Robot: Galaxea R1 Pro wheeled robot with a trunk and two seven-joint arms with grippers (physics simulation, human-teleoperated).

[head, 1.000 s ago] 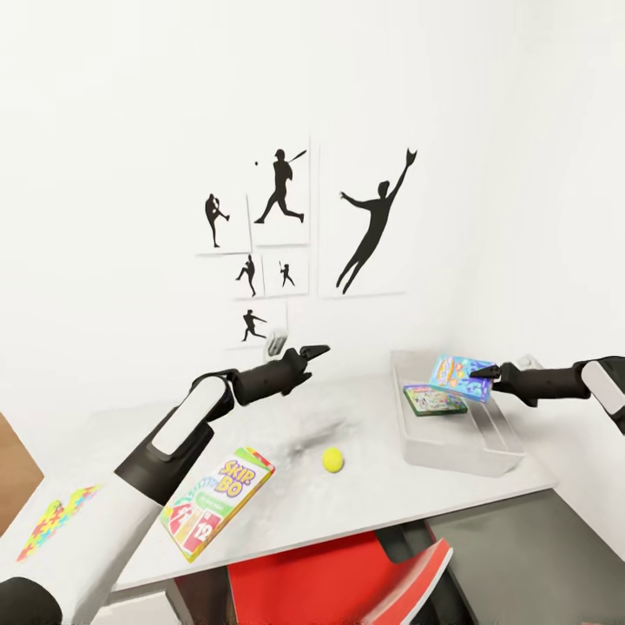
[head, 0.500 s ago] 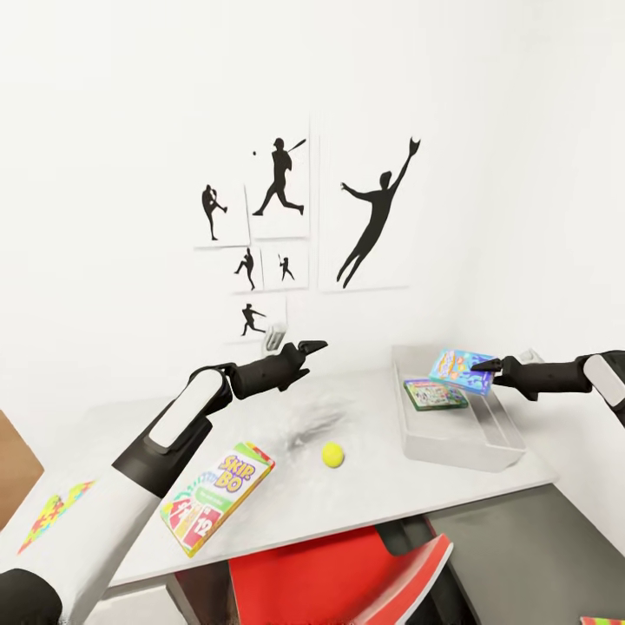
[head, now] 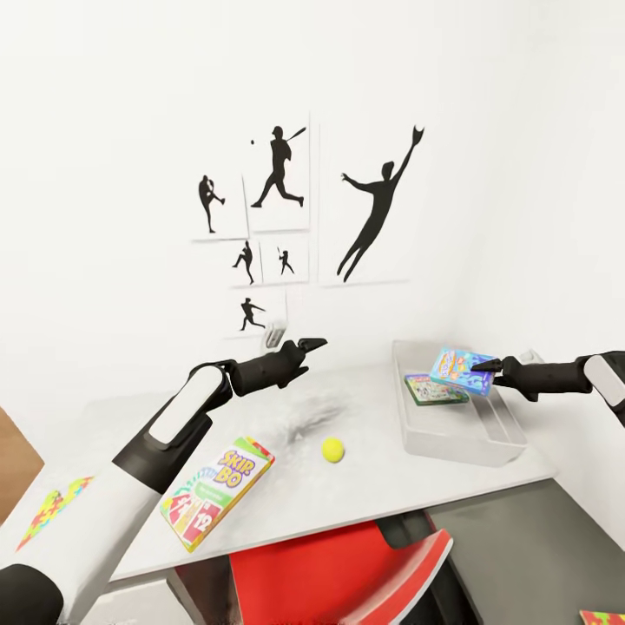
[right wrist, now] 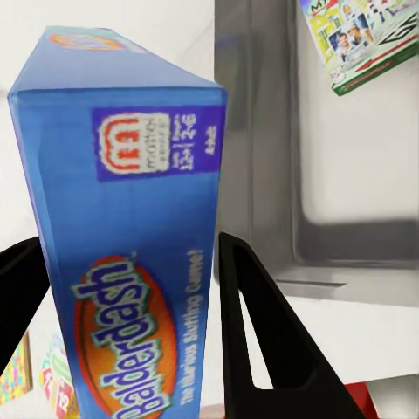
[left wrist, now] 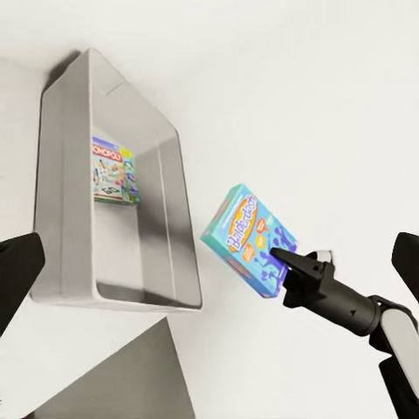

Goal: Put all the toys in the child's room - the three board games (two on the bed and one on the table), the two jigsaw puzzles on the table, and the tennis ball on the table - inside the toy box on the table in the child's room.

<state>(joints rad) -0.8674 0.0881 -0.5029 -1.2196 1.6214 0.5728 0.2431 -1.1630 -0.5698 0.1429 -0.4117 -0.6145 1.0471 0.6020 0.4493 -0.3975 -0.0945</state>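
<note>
A long light-grey table (head: 382, 486) is seen from above, set against a white wall hung with black athlete silhouette prints (head: 378, 204). At the far right of the table stands the toy box (head: 499, 443), a shallow grey tray without a lid. A green-edged board game (head: 425, 392) is laid flat inside it.

The right gripper (head: 488, 365) is held above the toy box, its two black fingers pinched on the edge of a blue board game (head: 460, 371) printed "Balderdash". In the right wrist view the blue box (right wrist: 122, 236) is seen clamped between the fingers (right wrist: 257, 323), with the tray's grey floor beyond it. The box is tilted and is held clear of the tray, over its nearer right part.

The left gripper (head: 312, 345) is raised above the middle of the table, well apart from everything on it; its fingertips are spread wide apart and nothing is held.

On the table, a small yellow-green tennis ball (head: 332, 449) is resting near the centre. To its left, near the front edge, the yellow, green and red "SKIP-BO" board game (head: 217, 490) is lying flat. A multicoloured jigsaw puzzle (head: 52, 509) is lying at the far left end of the table. A red chair (head: 338, 573) is tucked below the table's front edge.
</note>
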